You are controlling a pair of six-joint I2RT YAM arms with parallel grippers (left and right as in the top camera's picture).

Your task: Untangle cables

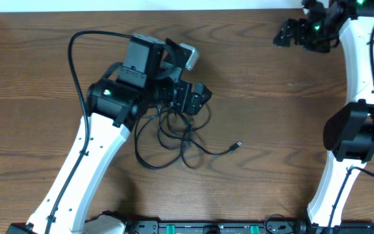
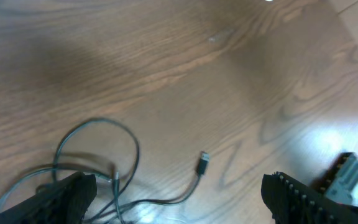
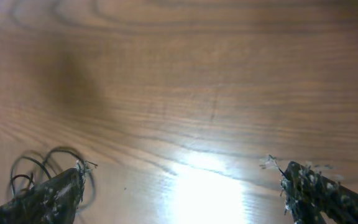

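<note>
1. Lying in loose overlapping loops, the thin black flexible cable sits on the brown wood-grain tabletop, a little left of its middle and somewhat nearer the edge where the arms are mounted.
2. One strand runs out of the loops toward the right edge and ends in a small plug, which lies flat on bare wood apart from the coils.
3. The left gripper hangs over the far side of the loops, at the end of a white arm with black joints.
4. In the left wrist view its two dark fingers stand wide apart at the lower corners. They hold nothing.
5. That view also shows a rounded loop of the cable on the wood just beyond the finger on the picture's left. A strand passes under the gap toward the plug.
6. That finger is well above the cable and does not touch it, though its tip covers the strands in the view.
7. The right gripper is well away from the cable, near the far right corner of the tabletop.
8. In the right wrist view its fingers are spread fully, with only bare, glare-lit wood between them.
9. Small, blurred dark loops show at the lower left of that view. They appear to be the cable, seen from farther off.
</note>
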